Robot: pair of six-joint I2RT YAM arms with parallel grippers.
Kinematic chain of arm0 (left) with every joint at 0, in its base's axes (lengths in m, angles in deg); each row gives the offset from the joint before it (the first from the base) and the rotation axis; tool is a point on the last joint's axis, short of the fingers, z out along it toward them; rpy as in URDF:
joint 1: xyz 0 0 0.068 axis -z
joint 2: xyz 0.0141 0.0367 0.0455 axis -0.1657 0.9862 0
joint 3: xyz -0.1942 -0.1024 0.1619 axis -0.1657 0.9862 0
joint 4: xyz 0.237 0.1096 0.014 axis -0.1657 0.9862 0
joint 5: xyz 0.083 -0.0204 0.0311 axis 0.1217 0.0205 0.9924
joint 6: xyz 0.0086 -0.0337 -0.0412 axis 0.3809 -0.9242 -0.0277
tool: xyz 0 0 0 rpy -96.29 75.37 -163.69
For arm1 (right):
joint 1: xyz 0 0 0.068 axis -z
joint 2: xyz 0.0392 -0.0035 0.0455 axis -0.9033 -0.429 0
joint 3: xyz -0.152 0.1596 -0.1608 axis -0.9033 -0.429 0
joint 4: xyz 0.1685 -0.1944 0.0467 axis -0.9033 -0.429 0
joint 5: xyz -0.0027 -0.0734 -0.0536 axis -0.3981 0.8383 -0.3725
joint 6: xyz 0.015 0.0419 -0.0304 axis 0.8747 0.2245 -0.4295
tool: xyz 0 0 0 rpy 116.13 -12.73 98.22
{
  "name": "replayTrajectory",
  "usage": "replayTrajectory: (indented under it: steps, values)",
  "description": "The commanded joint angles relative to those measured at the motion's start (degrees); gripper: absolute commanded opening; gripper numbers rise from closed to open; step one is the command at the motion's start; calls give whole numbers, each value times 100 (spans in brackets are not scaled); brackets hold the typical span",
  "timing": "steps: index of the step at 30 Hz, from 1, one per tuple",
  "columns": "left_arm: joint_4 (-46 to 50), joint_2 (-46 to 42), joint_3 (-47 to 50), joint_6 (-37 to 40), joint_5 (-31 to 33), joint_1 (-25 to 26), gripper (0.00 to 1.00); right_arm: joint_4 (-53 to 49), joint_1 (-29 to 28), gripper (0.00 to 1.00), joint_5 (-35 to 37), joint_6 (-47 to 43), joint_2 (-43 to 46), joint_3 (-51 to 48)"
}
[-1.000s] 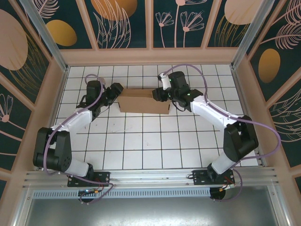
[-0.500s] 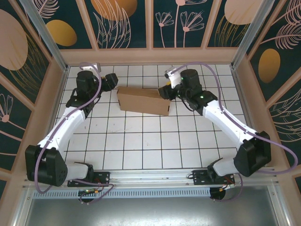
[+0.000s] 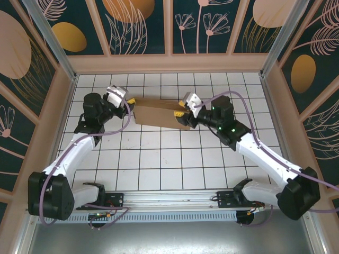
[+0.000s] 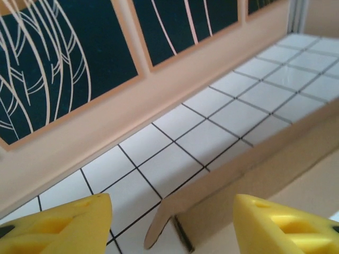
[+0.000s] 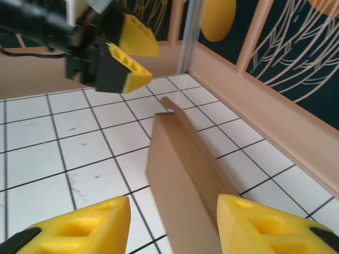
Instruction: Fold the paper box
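The paper box (image 3: 159, 115) is a long, flat, plain brown cardboard shape standing on one long edge on the white tiles at the back middle. My left gripper (image 3: 127, 104) is at its left end, open. In the left wrist view the box's corner and a small curled flap (image 4: 159, 227) lie between the yellow fingers (image 4: 63, 225), untouched on the left side. My right gripper (image 3: 181, 110) is at the right end, open and straddling the box (image 5: 185, 174). Its left finger (image 5: 85, 227) stands clear of the cardboard. The left gripper (image 5: 127, 53) shows beyond the box's far end.
The tiled floor (image 3: 159, 159) is fenced by low peach walls: the back wall (image 3: 169, 63) runs just behind the box, side walls stand left and right. The metal rail (image 3: 169, 203) with both arm bases lies along the near edge.
Both arms have stretched out and both wrists have turned. The left gripper has come back to the box's left end. The right gripper has risen over the right end. The box has barely shifted.
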Motion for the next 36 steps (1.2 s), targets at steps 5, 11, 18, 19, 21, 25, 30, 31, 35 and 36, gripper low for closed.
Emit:
replayTrajectory:
  steps: [5,11,18,19,21,25,30,31,35,36]
  values:
    - [-190,477,-34,1425,-1345,-583,59,445,-115,47,-68,165,811,-458]
    - [252,867,-380,1842,-1403,-653,57,380,-251,47,77,213,1228,-558]
    - [137,1283,-704,1738,-1324,-660,54,457,-306,48,140,169,1326,-678]
    - [179,1350,-765,1764,-1328,-666,53,453,-306,48,148,167,1314,-674]
    - [288,1454,-877,1815,-1357,-660,51,437,-306,48,196,134,1296,-661]
    - [465,1577,-974,1946,-1416,-660,48,351,-305,48,296,73,1238,-592]
    - [583,1661,-985,1998,-1422,-663,38,193,-297,47,382,10,1104,-444]
    - [590,1687,-992,1993,-1425,-663,37,154,-291,47,418,-7,1077,-407]
    - [517,1810,-1018,1902,-1442,-661,35,-143,-244,46,412,-91,989,-179]
    - [523,1847,-1018,1867,-1457,-662,33,-222,-223,46,419,-112,983,-118]
